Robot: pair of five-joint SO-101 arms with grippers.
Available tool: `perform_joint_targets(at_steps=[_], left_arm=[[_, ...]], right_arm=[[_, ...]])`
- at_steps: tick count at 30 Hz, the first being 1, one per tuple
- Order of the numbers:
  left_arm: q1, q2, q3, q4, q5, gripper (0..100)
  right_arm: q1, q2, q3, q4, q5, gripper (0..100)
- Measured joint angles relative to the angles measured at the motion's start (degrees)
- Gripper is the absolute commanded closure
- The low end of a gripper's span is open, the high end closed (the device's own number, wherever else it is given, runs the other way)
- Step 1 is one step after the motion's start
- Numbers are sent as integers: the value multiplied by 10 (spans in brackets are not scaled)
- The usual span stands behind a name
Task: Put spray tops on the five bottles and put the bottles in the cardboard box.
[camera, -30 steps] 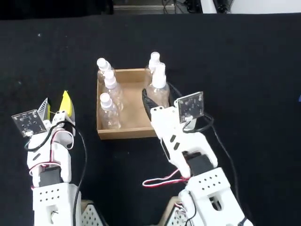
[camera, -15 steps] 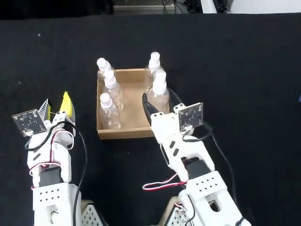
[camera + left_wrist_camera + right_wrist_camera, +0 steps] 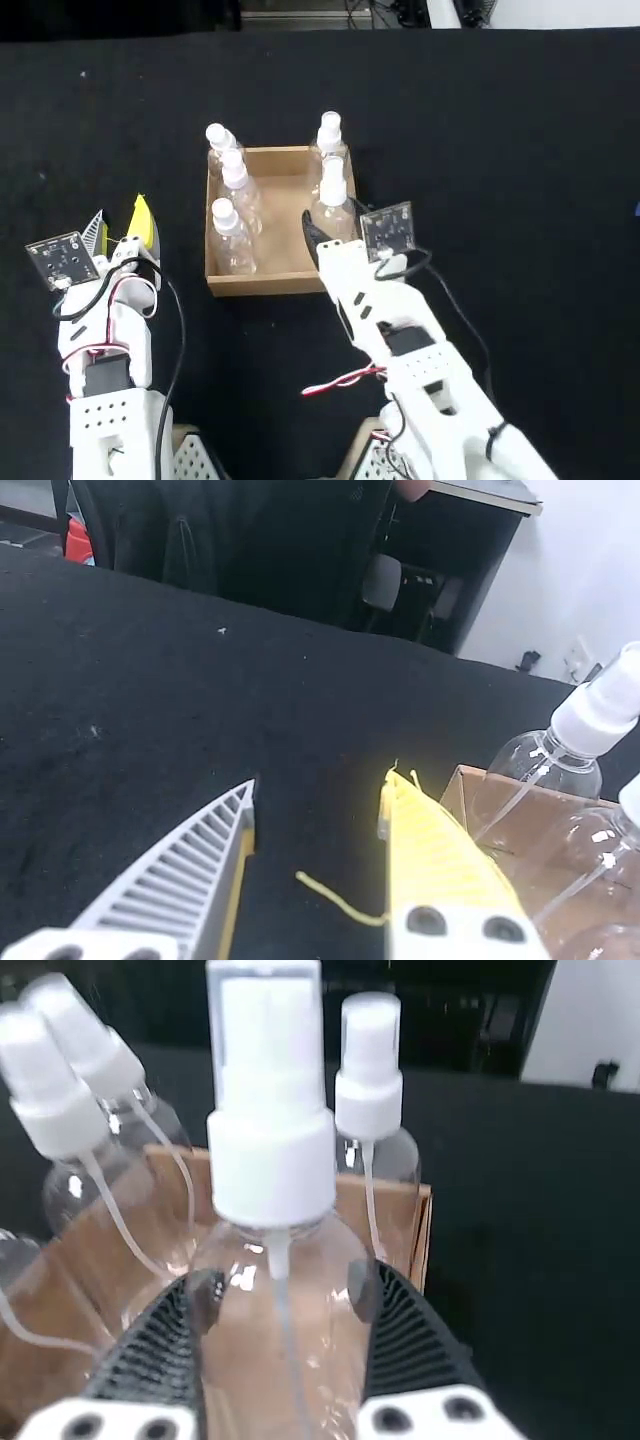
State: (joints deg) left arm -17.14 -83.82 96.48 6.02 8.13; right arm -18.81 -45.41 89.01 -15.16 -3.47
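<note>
The open cardboard box point(image 3: 262, 282) sits mid-table. Three clear bottles with white spray tops stand along its left side point(image 3: 233, 172), and another bottle point(image 3: 329, 133) stands at its back right corner. My right gripper point(image 3: 335, 222) is shut on a fifth capped bottle point(image 3: 333, 190), upright over the box's right side. In the right wrist view the black fingers point(image 3: 160, 1345) clasp the held bottle point(image 3: 272, 1150) by its body, with the box point(image 3: 400, 1205) behind. My left gripper point(image 3: 120, 222) stands open and empty, left of the box; its wrist view shows the left gripper point(image 3: 320, 780) over bare cloth.
Black cloth covers the table point(image 3: 500, 150), with free room to the right and behind the box. The left wrist view shows a capped bottle point(image 3: 590, 715) and the box corner point(image 3: 470, 792). Red and white cables point(image 3: 340, 382) lie near the right arm's base.
My right arm has moved straight down with the bottle, lowering it at the box's right side. The left arm has kept still.
</note>
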Motion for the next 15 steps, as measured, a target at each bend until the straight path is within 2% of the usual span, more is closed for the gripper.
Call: perform_joint_targets(at_steps=[4, 15], left_arm=[[0, 0, 0, 0, 0, 812], [0, 0, 0, 0, 0, 812]], right_arm=[[0, 47, -1, -33, 0, 987], [0, 70, -1, -40, 0, 983]])
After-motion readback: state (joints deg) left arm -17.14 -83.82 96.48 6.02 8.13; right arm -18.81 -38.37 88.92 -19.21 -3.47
